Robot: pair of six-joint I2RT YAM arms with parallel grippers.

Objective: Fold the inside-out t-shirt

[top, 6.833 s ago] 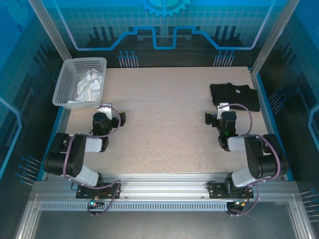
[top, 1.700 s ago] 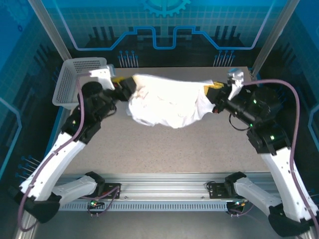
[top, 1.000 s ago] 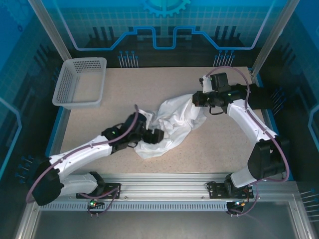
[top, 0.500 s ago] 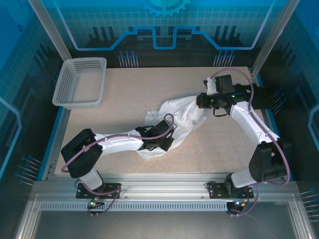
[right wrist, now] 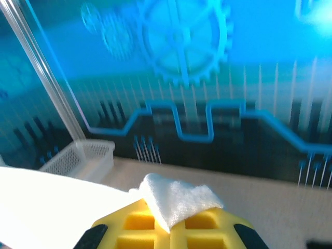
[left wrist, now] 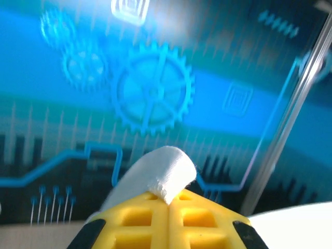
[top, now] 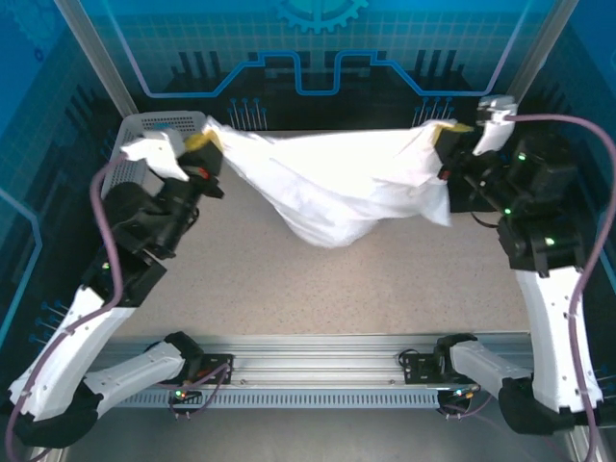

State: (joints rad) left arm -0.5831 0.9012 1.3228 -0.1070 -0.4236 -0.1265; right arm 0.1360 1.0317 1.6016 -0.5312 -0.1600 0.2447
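Currently left pincer [top: 204,144] and right pincer [top: 445,132] each pinch a thin edge of the inside-out t-shirt [top: 337,188] slung between them; overstretching could slip it free.

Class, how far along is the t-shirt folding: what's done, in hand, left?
Done: the t-shirt is out of the basket. In hand: the left claw and right claw, both shut on its edge, hold it stretched out, middle sagging. Left: laying it flat on the table and every fold.
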